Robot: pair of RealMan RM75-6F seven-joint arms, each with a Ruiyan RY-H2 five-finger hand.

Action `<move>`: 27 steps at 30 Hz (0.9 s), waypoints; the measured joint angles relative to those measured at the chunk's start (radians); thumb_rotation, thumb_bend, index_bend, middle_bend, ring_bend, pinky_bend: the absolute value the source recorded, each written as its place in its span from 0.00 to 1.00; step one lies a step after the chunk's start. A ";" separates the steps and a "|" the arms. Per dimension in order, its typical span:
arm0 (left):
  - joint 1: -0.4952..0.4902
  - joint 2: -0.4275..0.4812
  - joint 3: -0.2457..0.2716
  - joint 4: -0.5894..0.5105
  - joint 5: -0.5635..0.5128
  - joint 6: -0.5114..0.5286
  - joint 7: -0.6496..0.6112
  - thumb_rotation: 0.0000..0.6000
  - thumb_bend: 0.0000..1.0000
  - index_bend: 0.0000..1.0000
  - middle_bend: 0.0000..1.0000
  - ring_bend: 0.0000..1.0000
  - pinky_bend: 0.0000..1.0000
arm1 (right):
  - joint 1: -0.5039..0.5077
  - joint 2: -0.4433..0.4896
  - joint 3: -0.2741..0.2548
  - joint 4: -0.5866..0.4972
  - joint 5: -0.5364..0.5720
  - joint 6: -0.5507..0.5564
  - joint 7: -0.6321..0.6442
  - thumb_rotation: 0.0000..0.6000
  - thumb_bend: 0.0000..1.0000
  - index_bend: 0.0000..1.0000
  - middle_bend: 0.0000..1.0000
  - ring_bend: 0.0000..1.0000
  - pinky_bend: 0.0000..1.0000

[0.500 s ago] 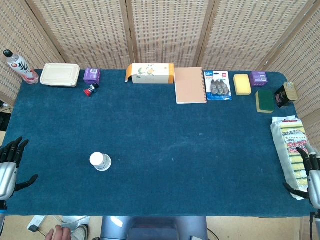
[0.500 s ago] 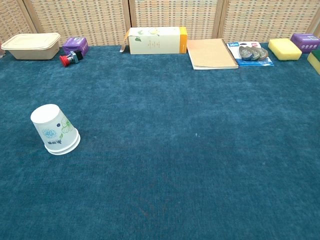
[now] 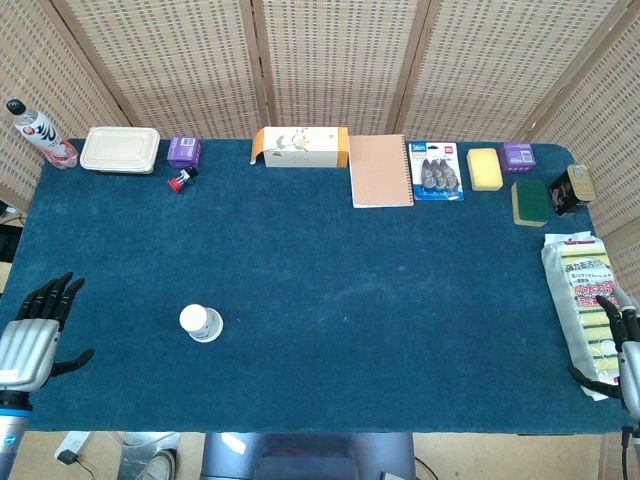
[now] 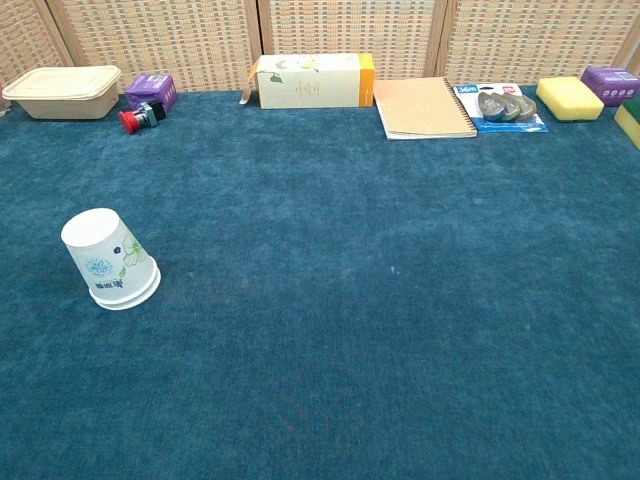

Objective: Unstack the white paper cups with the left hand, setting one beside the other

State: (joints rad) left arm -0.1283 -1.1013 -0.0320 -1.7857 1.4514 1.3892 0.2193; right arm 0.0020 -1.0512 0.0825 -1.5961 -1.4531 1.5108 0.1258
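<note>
Left hand: the left hand sits at the table's near left corner, fingers spread apart and holding nothing, well apart from the cups.
Right hand: the right hand is only partly seen at the near right edge, beside the sponge pack; fingers look apart and empty.
Cups: the white paper cups stand upside down, nested as one stack, on the left half of the cloth; two rims show at the base.
Risk, tipping: light cups on soft cloth would likely topple or slide if the fingers strike the side before closing.
Risk, both lifting: a squeeze low on the stack may grip both cups together, so they would not separate.
Risk, crushing: thin paper walls could buckle under a hard grip.
Surface: blue cloth covers the table, with boxes, a notebook and sponges along the far edge.
Room: woven screens close in the back and sides.
</note>
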 measured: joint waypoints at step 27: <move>-0.308 -0.074 -0.067 -0.179 -0.317 -0.335 0.306 1.00 0.16 0.23 0.00 0.00 0.08 | -0.001 0.021 0.002 0.021 -0.004 -0.006 0.094 1.00 0.00 0.07 0.00 0.00 0.00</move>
State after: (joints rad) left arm -0.4364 -1.1751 -0.0992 -1.9650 1.1344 1.0545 0.5253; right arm 0.0011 -1.0301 0.0849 -1.5750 -1.4575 1.5052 0.2202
